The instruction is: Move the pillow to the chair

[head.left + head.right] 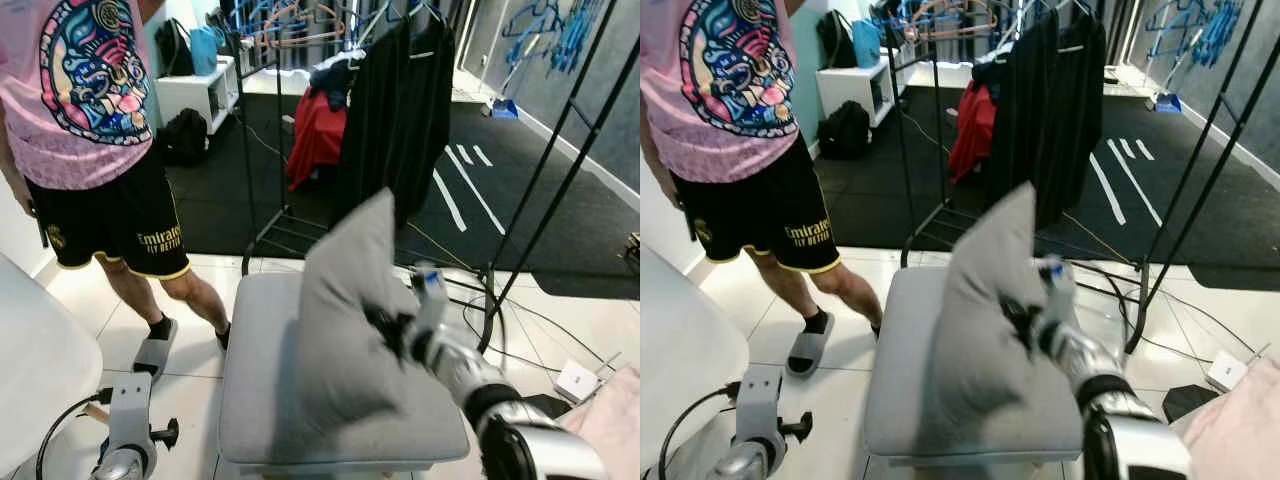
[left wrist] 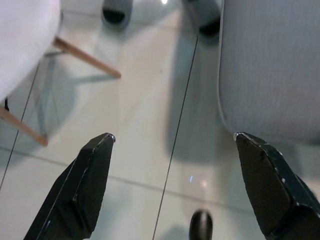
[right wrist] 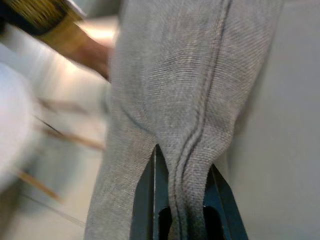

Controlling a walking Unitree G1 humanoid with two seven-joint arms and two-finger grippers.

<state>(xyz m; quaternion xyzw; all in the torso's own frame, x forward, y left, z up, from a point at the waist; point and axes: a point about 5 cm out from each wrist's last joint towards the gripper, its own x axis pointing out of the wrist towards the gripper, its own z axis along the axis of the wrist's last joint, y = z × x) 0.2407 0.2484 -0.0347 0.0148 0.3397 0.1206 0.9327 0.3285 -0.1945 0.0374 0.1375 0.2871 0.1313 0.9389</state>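
Observation:
A grey pillow [image 1: 345, 320] is held up by my right gripper, moving above the grey padded seat of the chair [image 1: 255, 400]. My right gripper [image 1: 385, 325] is shut on the pillow's right edge, pinching the seam; the right wrist view shows the fabric [image 3: 185, 100] bunched between the black fingers [image 3: 145, 200]. My left gripper [image 2: 172, 150] hangs low by the chair's left side, open over the pale tiled floor, with nothing between its fingers. The left arm [image 1: 128, 425] shows at the bottom left.
A person in a pink shirt and black shorts [image 1: 100, 150] stands left of the chair. A black clothes rack [image 1: 390, 110] with dark garments stands behind it. A white chair [image 1: 35, 370] is at the left. Cables [image 1: 520, 310] cross the floor on the right.

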